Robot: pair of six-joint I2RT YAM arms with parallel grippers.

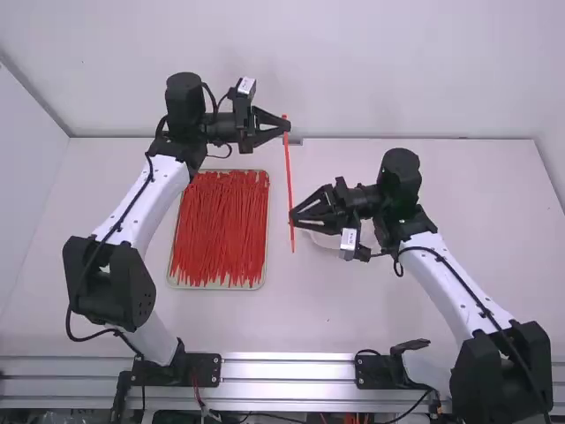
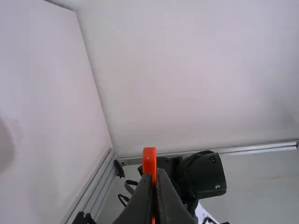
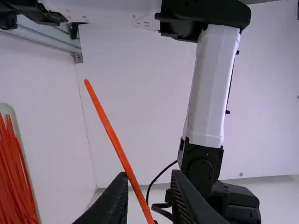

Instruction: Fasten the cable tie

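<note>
Right gripper (image 1: 293, 213) is nearer the camera. Its jaws are slightly open and straddle the front part of the cable tie (image 1: 288, 181), not clamped on it. In the right wrist view the strap (image 3: 112, 135) runs up between the two fingers (image 3: 122, 186).

The tie is held roughly level above the table, just beside the tray. Its front tip is free and its back end is pinched in the left gripper (image 1: 282, 126), jaws closed tight on it just by the head (image 2: 149, 158).

Likely handling: very light, a thin plastic strap, springy rather than stiff, so it will bend and swing if pushed. It's smooth and could slip or twist in the pads. Best hold is probably near the free tail, flat sides against the pads, so the tip can be steered into the head.

Surface: a metal rail (image 1: 291, 362) at the front edge, then a plain white table (image 1: 459, 177). A tray (image 1: 261, 284) full of spare ties (image 1: 221, 230) sits left of middle. A bare white wall (image 1: 397, 62) stands behind.
</note>
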